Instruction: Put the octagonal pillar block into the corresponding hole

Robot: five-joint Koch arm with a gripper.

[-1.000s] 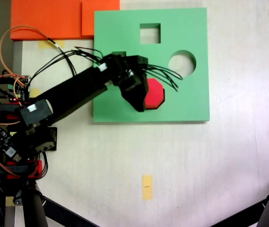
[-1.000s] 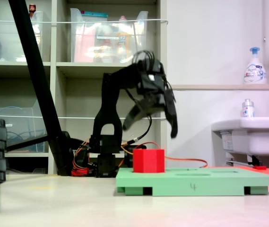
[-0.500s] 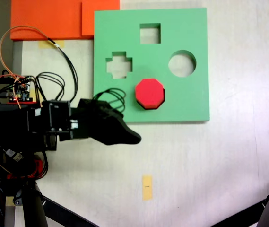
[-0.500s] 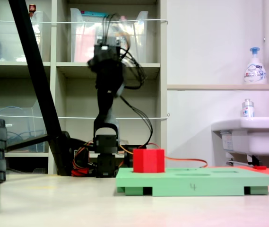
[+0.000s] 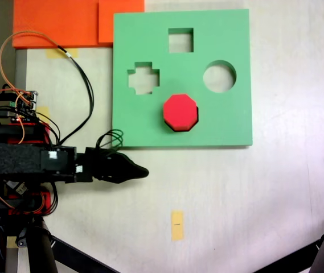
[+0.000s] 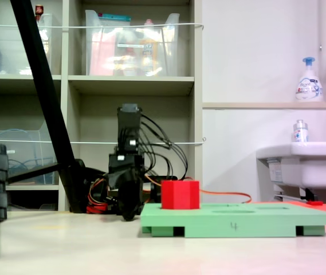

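The red octagonal pillar block [image 5: 180, 112] stands upright in the eight-sided cutout of the green foam board [image 5: 230, 122], filling it, and its upper half rises above the board [image 6: 237, 216] in the side-on fixed view [image 6: 180, 195]. My gripper [image 5: 143, 171] lies low over the bare table, below and left of the board's lower left corner, well apart from the block. From above it shows as one dark pointed tip. In the side-on fixed view it is a dark mass [image 6: 130, 200] facing the camera, left of the board, with no gap to be made out.
The board also has a cross cutout [image 5: 143, 78], a square cutout [image 5: 180, 40] and a round cutout [image 5: 219, 76]. Orange foam sheets [image 5: 65, 23] lie at the top left. Wires and a controller board [image 5: 22, 108] sit by the arm's base. A yellow tape mark [image 5: 177, 225] is on the table.
The arm has drawn back from over the block, swung up and left, then folded down to the table beside its base. The block stays in the board, unmoved.
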